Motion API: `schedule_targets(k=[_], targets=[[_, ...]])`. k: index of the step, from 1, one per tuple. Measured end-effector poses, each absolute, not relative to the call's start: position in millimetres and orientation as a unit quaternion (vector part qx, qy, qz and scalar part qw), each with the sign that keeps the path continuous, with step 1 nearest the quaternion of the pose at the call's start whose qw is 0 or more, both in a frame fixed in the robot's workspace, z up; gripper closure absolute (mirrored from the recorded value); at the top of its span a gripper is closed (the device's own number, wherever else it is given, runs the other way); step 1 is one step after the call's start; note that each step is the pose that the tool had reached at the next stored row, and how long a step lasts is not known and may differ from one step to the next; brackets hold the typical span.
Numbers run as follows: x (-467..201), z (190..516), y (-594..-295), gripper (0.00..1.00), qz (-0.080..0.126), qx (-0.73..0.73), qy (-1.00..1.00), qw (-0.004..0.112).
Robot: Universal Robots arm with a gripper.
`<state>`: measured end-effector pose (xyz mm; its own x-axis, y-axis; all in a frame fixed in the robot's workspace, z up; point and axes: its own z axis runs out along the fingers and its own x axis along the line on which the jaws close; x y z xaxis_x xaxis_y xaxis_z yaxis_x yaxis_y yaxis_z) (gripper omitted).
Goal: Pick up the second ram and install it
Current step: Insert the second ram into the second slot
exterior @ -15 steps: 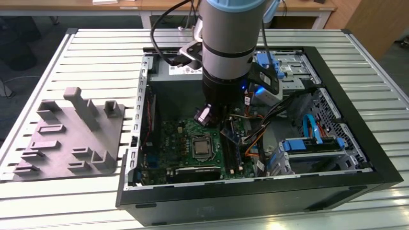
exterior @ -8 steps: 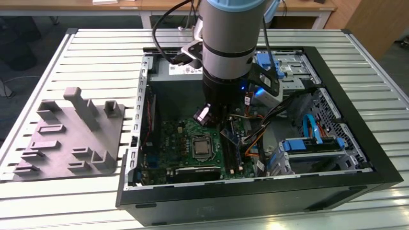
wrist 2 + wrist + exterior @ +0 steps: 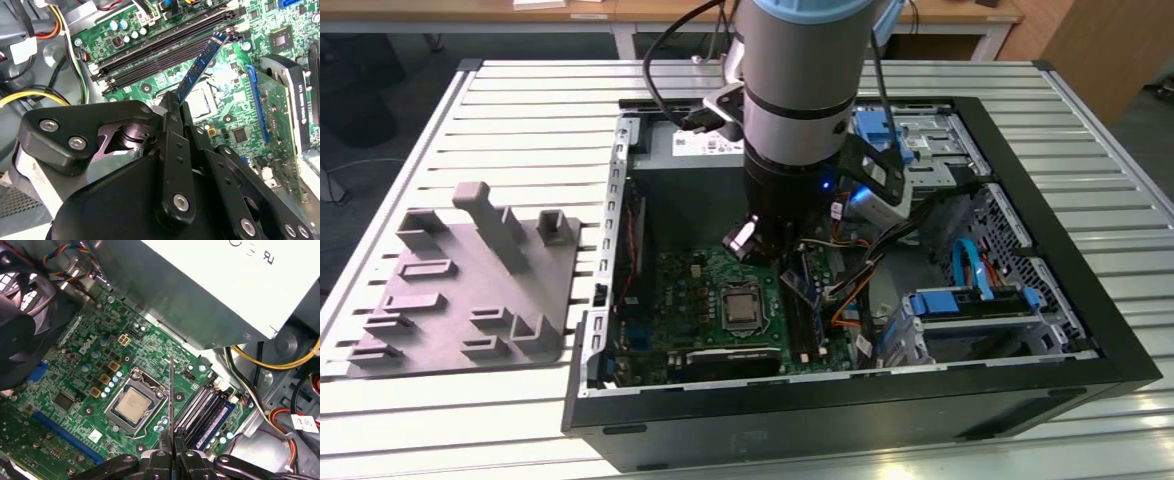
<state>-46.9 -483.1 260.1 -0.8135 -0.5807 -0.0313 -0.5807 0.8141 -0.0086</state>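
My gripper (image 3: 765, 250) hangs inside the open computer case (image 3: 1067, 330), above the green motherboard (image 3: 700, 300). It is shut on the second ram (image 3: 200, 67), a thin dark-blue strip that sticks out from between the fingers (image 3: 172, 130). In the first wrist view the second ram (image 3: 171, 400) appears edge-on as a thin line, held at the gripper (image 3: 171, 454). Its free end hovers over the motherboard between the silver chip (image 3: 132, 405) and the long memory slots (image 3: 200, 410). In the second wrist view the strip's tip points toward the memory slots (image 3: 160, 50) without touching them.
A grey plastic fixture (image 3: 467, 290) with upright blocks lies on the slatted table at the exterior view's left. Inside the case are a metal power supply box (image 3: 215, 285), loose cables (image 3: 260, 365), an expansion card (image 3: 280, 115) and blue-tabbed drive cages (image 3: 974, 300).
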Motion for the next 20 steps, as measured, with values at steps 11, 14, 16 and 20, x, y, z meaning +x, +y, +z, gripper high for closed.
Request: schedule_targets(k=[11,14,16,20], targets=[[-46.2,260.0,-483.1,0.86,-0.003,-0.263,0.965,0.015],[-46.1,260.0,-483.1,0.86,-0.003,-0.249,0.968,0.015],[-46.1,259.9,-483.1,0.86,-0.004,-0.234,0.972,0.015],[-46.1,259.9,-483.1,0.86,-0.005,-0.215,0.977,0.015]])
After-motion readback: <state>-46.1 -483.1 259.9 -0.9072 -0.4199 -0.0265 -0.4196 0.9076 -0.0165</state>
